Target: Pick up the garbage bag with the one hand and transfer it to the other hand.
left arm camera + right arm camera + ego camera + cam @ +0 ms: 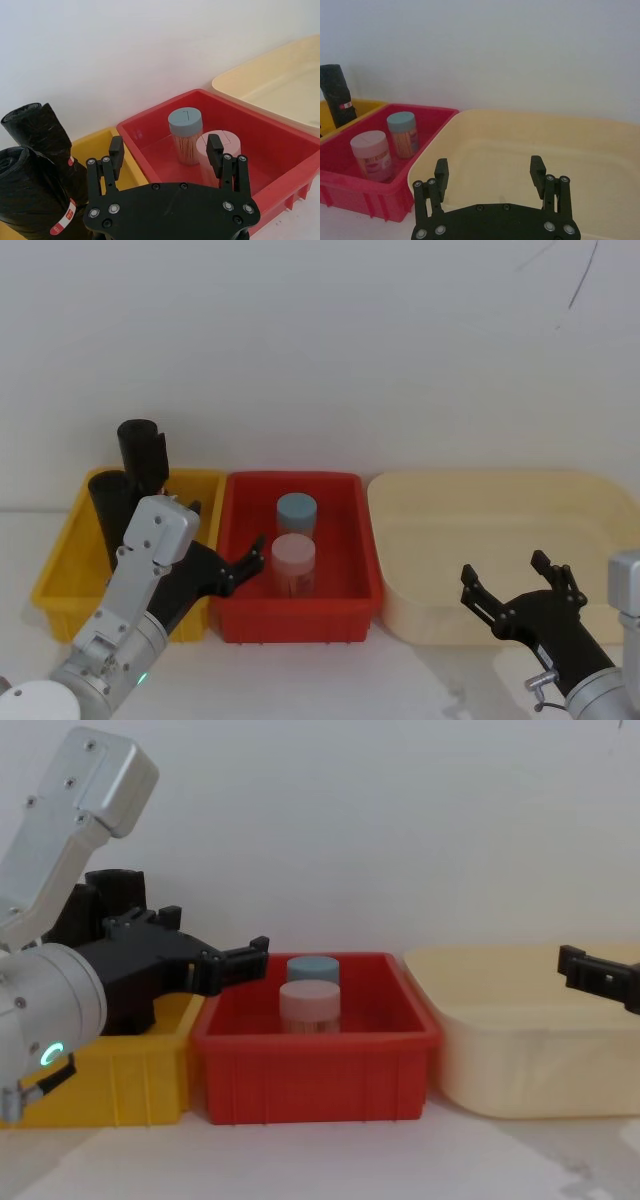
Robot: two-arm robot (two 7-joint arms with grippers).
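Observation:
Two black rolls stand at the back left of the yellow bin (58,578). The garbage bag (22,197), whose red-and-white label band shows, is the nearer roll; in the head view it stands at the front (106,502). The twin roll (42,127) stands behind it. My left gripper (228,532) is open and empty. It hovers over the wall between the yellow and red bins, right of the rolls and clear of them (165,147). My right gripper (505,570), also open and empty, hangs over the front rim of the beige tub (489,166).
The red bin (340,615) in the middle holds a blue-lidded jar (296,510) and a pink-lidded jar (293,562). A large beige tub (420,615) stands to its right. A white wall rises close behind all the bins.

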